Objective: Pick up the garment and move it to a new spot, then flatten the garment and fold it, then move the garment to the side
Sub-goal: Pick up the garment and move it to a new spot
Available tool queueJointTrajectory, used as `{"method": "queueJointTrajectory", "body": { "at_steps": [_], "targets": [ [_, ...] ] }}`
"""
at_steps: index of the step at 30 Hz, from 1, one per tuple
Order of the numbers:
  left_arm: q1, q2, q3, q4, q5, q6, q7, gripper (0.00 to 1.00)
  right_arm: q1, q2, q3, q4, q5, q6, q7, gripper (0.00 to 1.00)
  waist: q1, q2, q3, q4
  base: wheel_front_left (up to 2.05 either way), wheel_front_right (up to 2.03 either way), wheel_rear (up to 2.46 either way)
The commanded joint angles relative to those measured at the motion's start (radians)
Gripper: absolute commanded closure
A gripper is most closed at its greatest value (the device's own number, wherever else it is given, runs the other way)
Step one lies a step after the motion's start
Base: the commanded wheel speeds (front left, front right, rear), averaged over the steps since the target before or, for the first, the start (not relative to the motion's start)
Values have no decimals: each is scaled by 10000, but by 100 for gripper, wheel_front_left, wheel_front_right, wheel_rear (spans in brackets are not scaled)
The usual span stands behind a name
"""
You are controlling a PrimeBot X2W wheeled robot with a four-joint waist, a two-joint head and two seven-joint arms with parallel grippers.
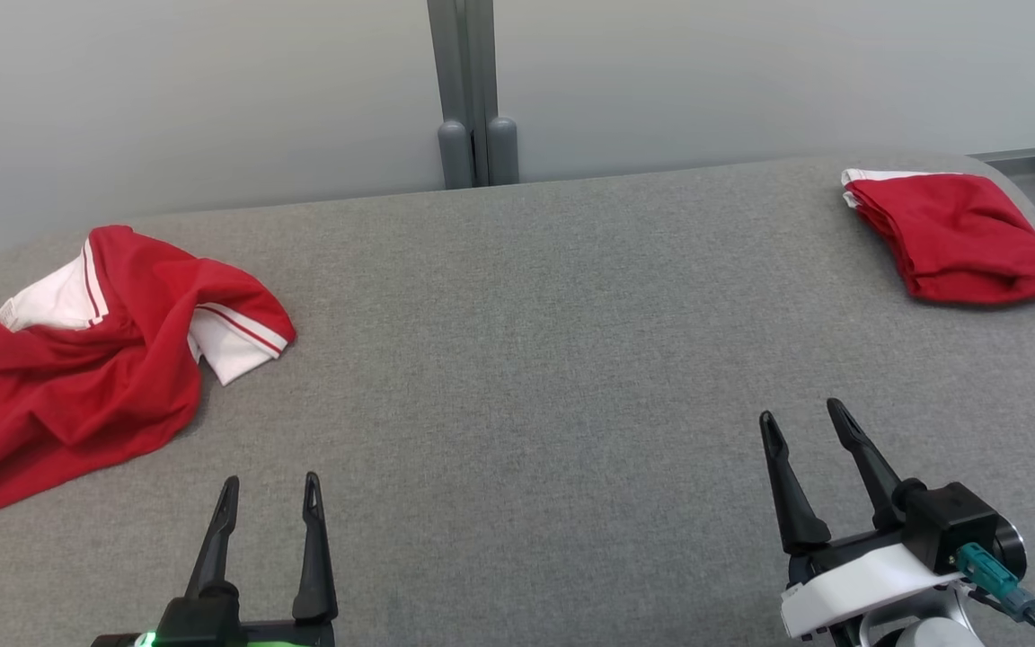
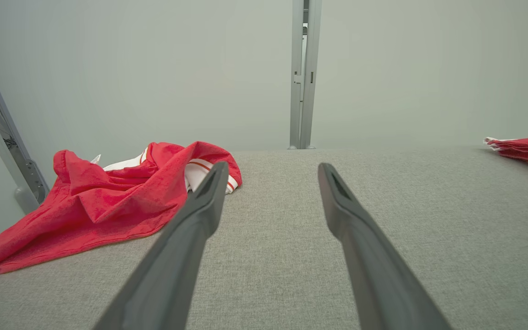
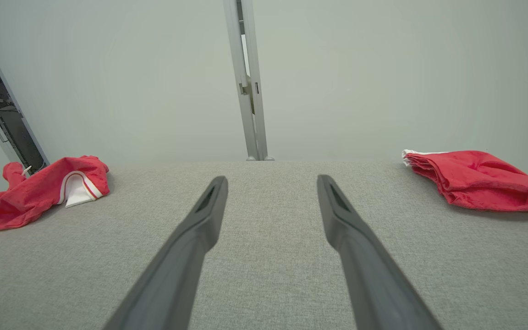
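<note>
- Left pincer [image 1: 270, 481] at seven o'clock, spread, empty, over the table [image 1: 526, 359].
- Right pincer [image 1: 800, 413] at five o'clock, likewise spread, empty.
- Crumpled shirt [image 1: 77, 359] at nine o'clock; folded shirt [image 1: 958, 238] at two.

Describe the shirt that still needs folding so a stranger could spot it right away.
Start at the grey fabric table before the pale wall. At its left edge lies a crumpled red shirt with white, red-striped trim showing. The other red garment, at the far right corner, is neatly folded.
</note>
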Motion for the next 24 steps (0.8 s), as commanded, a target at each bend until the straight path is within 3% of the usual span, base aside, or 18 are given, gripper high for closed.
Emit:
{"method": "queueJointTrajectory", "body": {
  "at_steps": [1,24],
  "targets": [
    [-24,0,34,7,-44,-27,-1,0,165,16,-22,4,31,-14,-25,0,1,0,-18,-5,0,0,0],
    [-68,0,36,84,66,-117,-1,0,198,23,48,92,-55,-14,-25,0,1,0,4,-107,0,0,0]
  ]
}}
